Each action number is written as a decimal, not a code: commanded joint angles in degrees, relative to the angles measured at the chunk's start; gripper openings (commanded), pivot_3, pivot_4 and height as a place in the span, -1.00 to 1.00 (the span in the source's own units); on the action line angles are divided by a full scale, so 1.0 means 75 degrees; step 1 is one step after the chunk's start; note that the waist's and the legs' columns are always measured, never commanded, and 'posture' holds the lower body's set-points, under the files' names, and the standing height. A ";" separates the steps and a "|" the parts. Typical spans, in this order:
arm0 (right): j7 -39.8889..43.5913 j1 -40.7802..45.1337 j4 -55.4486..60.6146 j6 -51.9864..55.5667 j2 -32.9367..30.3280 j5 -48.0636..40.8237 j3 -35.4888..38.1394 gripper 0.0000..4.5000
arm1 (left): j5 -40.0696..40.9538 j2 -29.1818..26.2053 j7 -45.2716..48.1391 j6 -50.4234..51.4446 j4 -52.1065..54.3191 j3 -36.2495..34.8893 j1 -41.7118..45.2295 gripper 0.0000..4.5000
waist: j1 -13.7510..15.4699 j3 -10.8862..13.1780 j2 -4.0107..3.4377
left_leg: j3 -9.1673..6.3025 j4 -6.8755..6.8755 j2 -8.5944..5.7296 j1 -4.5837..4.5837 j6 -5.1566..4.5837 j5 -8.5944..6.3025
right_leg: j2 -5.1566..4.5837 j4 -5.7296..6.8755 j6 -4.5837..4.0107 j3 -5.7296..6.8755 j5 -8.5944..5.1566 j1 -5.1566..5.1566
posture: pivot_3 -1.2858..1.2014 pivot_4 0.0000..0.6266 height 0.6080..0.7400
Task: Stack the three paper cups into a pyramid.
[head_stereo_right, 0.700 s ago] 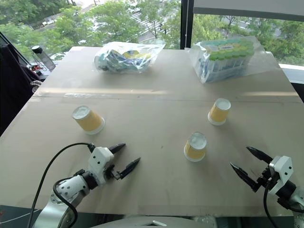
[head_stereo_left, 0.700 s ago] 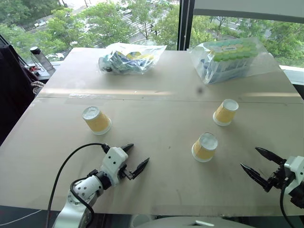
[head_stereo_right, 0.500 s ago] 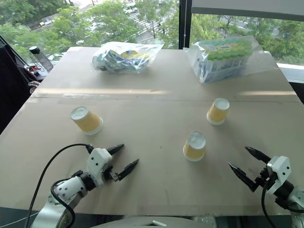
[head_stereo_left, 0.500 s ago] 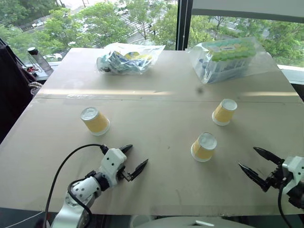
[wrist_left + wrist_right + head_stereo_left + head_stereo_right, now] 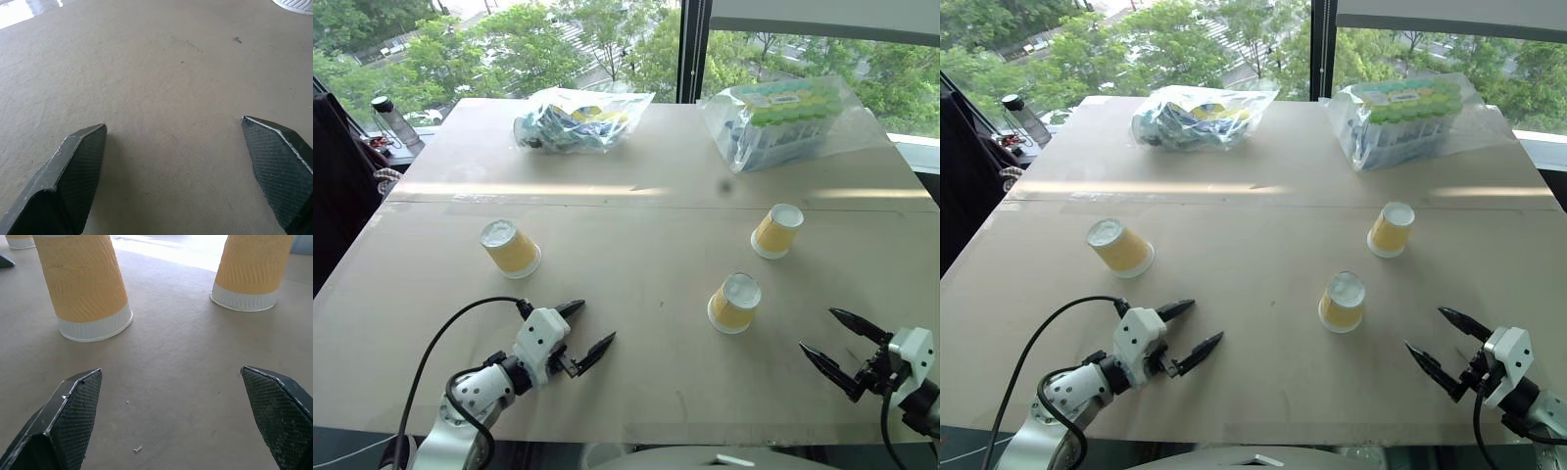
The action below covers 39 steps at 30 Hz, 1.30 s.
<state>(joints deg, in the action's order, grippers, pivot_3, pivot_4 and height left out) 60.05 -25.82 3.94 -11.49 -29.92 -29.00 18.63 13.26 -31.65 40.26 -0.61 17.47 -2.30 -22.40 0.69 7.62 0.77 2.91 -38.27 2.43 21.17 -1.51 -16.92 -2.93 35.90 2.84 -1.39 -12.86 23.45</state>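
Three yellow paper cups stand upside down and apart on the tan table [image 5: 636,392]. One cup [image 5: 511,249] is at the left, one [image 5: 734,303] is right of centre, and one [image 5: 776,231] is further back on the right. My left gripper [image 5: 594,324] hovers open and empty over bare table near the front, below the left cup. My right gripper [image 5: 818,331] is open and empty at the front right. It points at the centre cup [image 5: 83,284] and the right cup [image 5: 252,269], a short way off from both.
Two clear plastic bags of packaged goods lie at the far side, one at back left [image 5: 582,119] and one at back right [image 5: 783,119]. A bottle [image 5: 391,119] stands beyond the table's left edge. Open table lies between the cups.
Both grippers have eased slightly back toward the near edge and stay open. The cups have not moved.
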 commanded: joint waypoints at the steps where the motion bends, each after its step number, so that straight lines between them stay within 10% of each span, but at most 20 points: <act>1: 0.0042 0.0033 0.0179 -0.0117 -0.0088 -0.0089 0.0170 1.00 | -0.0067 -0.0030 0.0001 -0.0004 -0.0055 -0.0063 -0.0137 0.99 | -0.0001 0.0000 0.0001 | -0.0001 0.0000 0.0000 0.0000 0.0000 0.0000 | 0.0001 0.0000 0.0000 0.0000 0.0000 0.0000 | 0.03 -0.52 1.00; 39: -0.0568 0.2017 0.1857 0.1408 0.0187 0.0167 -0.2216 1.00 | 0.3225 -0.2008 0.3515 0.1111 0.1805 -0.0509 0.1922 0.99 | 0.0009 0.0057 0.0028 | -0.0007 -0.0018 -0.0005 0.0058 0.0001 0.0002 | 0.0008 -0.0004 -0.0005 0.0034 0.0004 0.0018 | 0.03 -0.52 1.00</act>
<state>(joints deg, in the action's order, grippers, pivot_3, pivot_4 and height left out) 55.80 -11.03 17.08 -0.48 -28.76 -27.19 1.91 36.17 -46.66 66.30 7.78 28.72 -4.50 -8.17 0.75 8.05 0.98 2.87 -38.41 2.39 21.60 -1.50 -16.91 -2.87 35.87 2.80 -1.13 -12.82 23.59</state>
